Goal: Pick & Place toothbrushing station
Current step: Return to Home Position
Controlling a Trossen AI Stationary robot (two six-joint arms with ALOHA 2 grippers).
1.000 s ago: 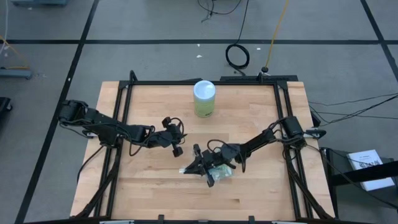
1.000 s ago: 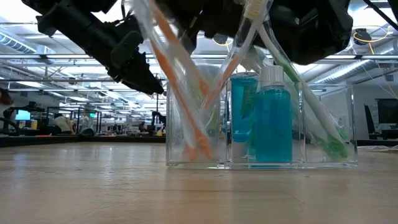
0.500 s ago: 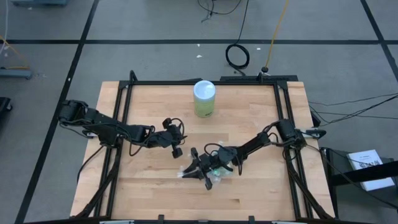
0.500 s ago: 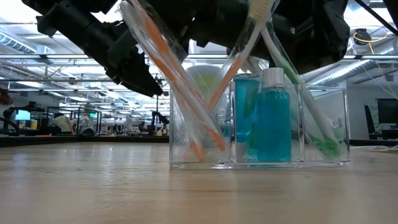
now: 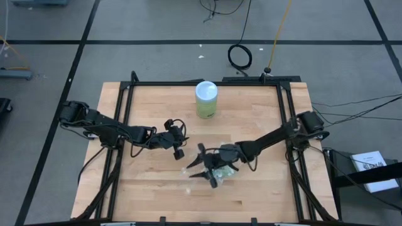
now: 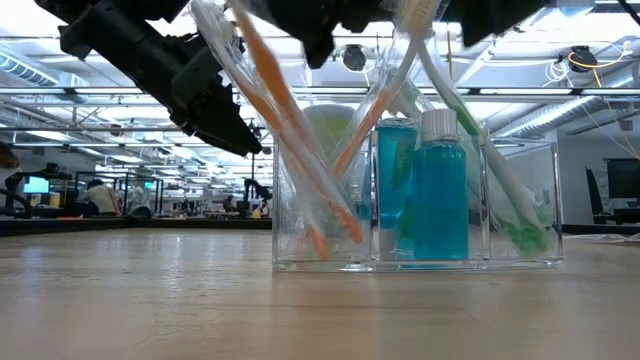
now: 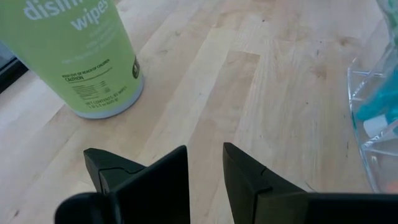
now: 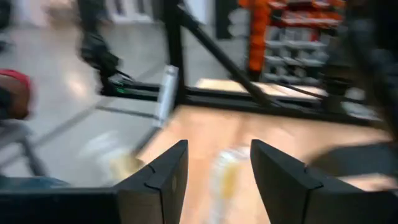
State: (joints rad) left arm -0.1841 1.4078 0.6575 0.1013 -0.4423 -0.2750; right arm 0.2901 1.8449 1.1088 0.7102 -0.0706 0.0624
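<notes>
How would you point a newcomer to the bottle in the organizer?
On the wooden table, find the transparent organizer near its middle. Its centre section holds the bottle: blue liquid, white cap, upright, unlike the slanting toothbrushes in the sections either side.

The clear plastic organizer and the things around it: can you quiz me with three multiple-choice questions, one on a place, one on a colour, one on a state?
1. Where does the green cylindrical wipes canister stand? A in a gripper; B on the wooden table, apart from the clear plastic organizer; C inside the organizer.
2. What colour is the liquid in the white-capped bottle in the organizer's middle compartment? A red; B yellow; C blue.
3. How is the right gripper? A open, empty; B shut on a toothbrush; C shut on the bottle.
Answers: 1 B, bare wood shows between them; 2 C, seen in the low view; 3 A, its fingers stand spread.
</notes>
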